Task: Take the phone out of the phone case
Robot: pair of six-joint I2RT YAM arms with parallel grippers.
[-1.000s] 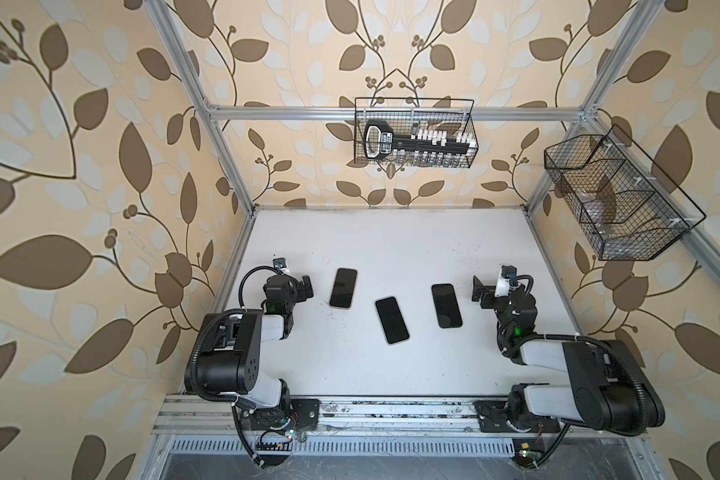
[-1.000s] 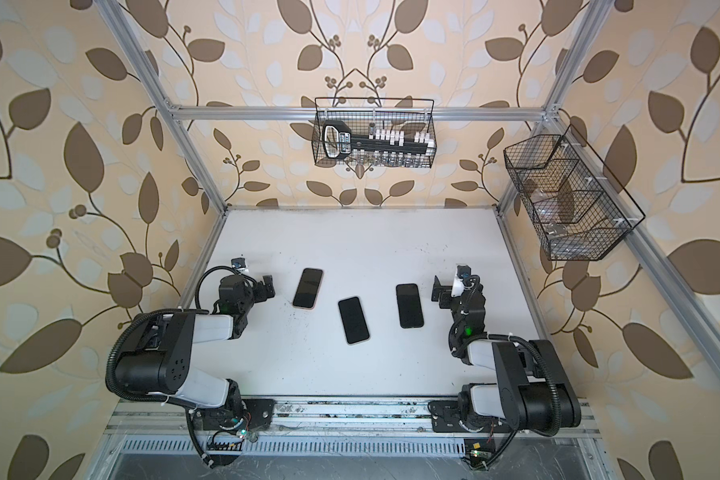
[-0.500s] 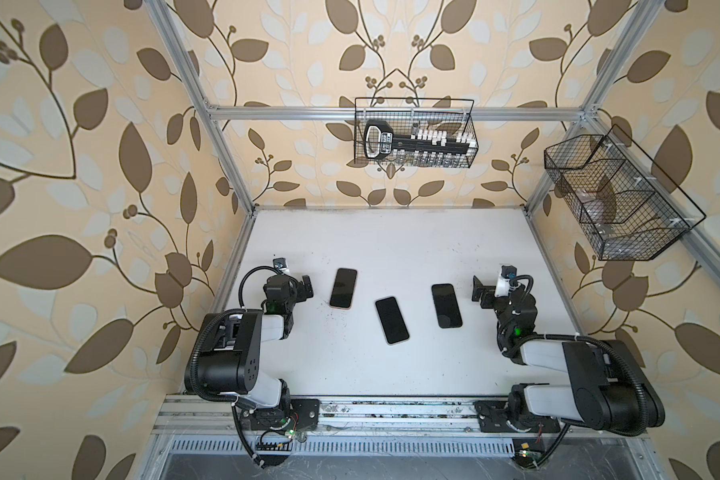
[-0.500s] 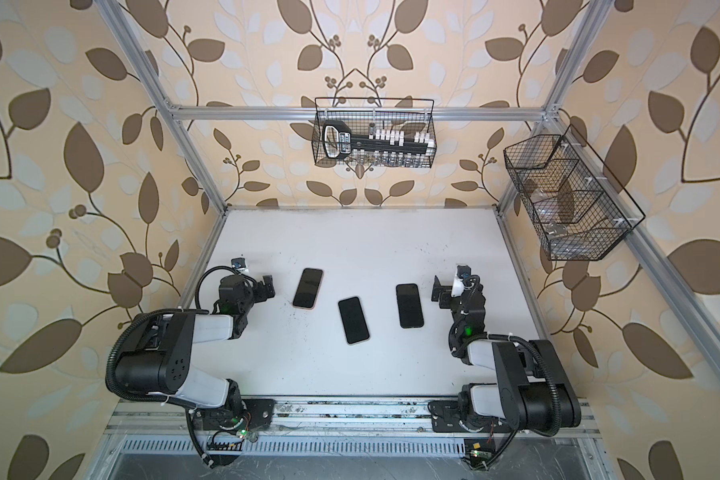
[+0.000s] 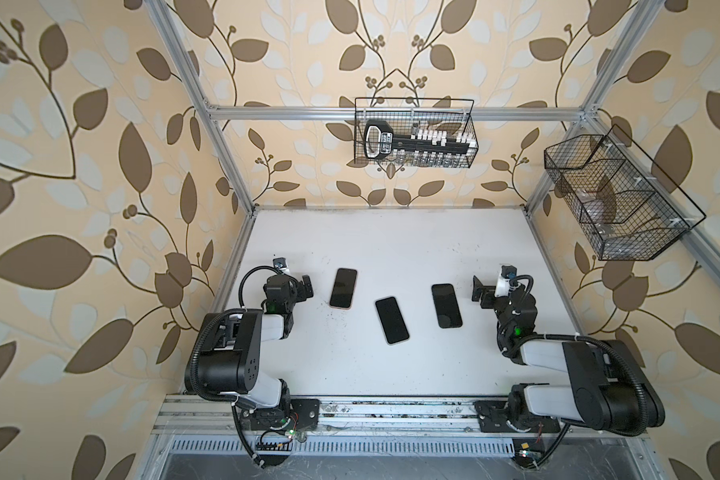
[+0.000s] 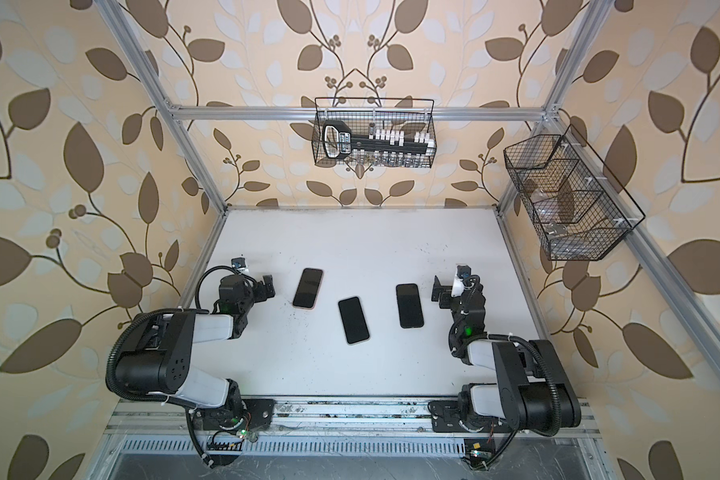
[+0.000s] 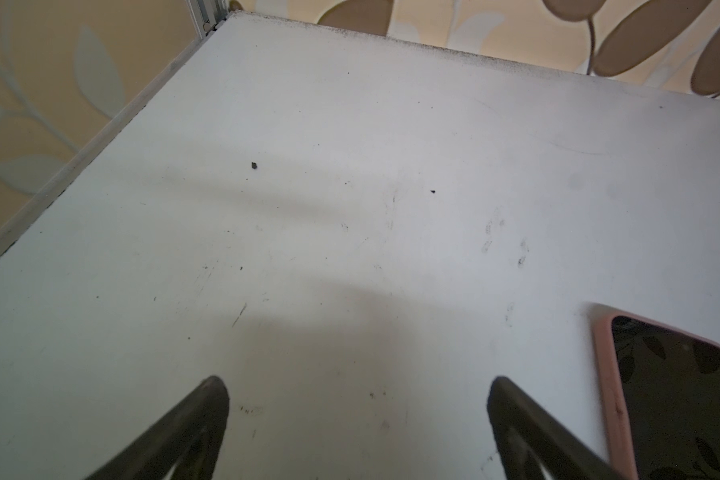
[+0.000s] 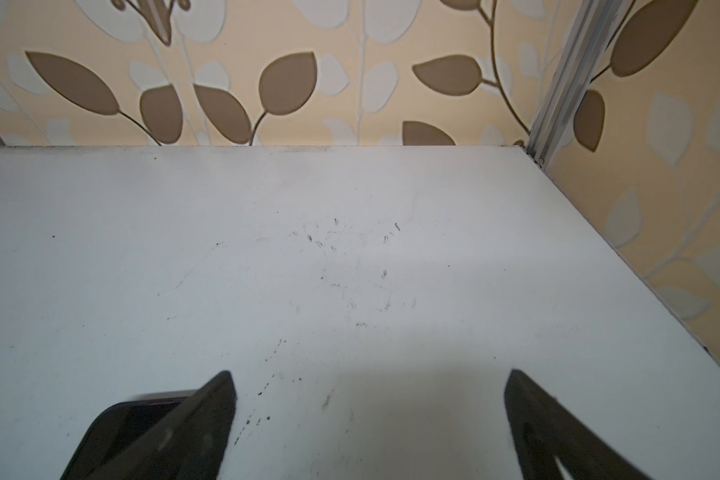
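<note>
Three dark-screened phones lie face up on the white table [image 5: 391, 241]. The left phone [image 5: 343, 287] [image 6: 307, 287] sits in a pink phone case [image 7: 607, 374]. The middle phone [image 5: 392, 319] [image 6: 353, 319] and the right phone [image 5: 446, 306] [image 6: 409, 306] have dark edges; I cannot tell whether they are cased. My left gripper [image 5: 305, 288] [image 7: 358, 390] rests open, low over the table, just left of the pink-cased phone. My right gripper [image 5: 480, 293] [image 8: 371, 386] is open, just right of the right phone [image 8: 129, 428]. Neither gripper holds anything.
A wire basket [image 5: 414, 137] with a black tool hangs on the back rail. Another wire basket [image 5: 616, 199] hangs on the right wall. Aluminium frame posts stand at the table's back corners. Patterned walls close in three sides.
</note>
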